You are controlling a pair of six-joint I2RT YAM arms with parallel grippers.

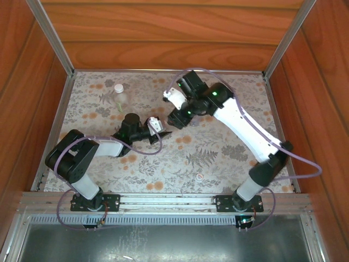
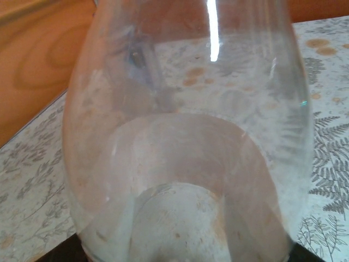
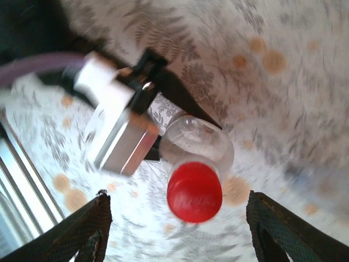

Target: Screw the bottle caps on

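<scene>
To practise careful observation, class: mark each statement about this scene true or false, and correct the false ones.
1. A red cap sits on the clear bottle. True.
2. The right end effector grips that cap. False: its fingers are spread, clear of it.
3. The left end effector holds the clear bottle. True.
4. The other bottle on the table has a blue cap. False: its cap is white.
</scene>
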